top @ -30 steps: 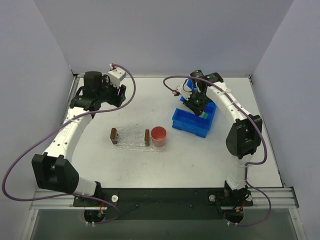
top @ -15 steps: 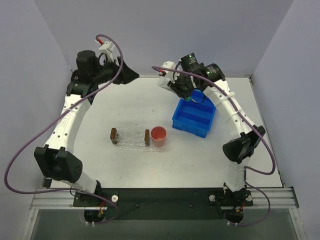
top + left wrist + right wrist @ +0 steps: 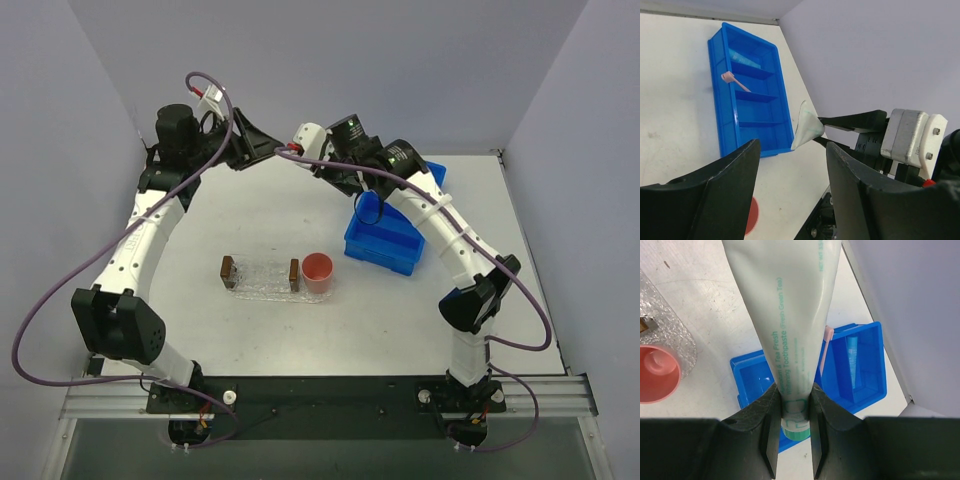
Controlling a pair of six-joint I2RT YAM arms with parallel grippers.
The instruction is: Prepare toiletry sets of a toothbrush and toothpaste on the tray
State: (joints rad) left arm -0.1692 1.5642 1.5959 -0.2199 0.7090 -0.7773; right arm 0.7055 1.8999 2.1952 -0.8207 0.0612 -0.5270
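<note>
The right tool [image 3: 794, 437] grips the whitish toothpaste [image 3: 785, 315] near its cap end, high above the desk [image 3: 300, 210] by the far edge. The left tool [image 3: 792, 150] faces it, spread wide. The toothbrush [image 3: 734, 82] lies in the blue bin [image 3: 722, 115]. The tray [image 3: 260, 275] lies mid-desk, a small gap from the bin, with the pink cup [image 3: 317, 270] on its right end.

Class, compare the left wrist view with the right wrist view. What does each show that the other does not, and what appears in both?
Only the left wrist view shows the left claw, jaws open, and the right claw from outside, pinching the whitish toothpaste tube. Only the right wrist view shows the bumpy clear tray, plus that tube's green print and teal cap. Both views show the whitish toothpaste tube, the blue bin, and the light blue tube and pink toothbrush in the bin.
</note>
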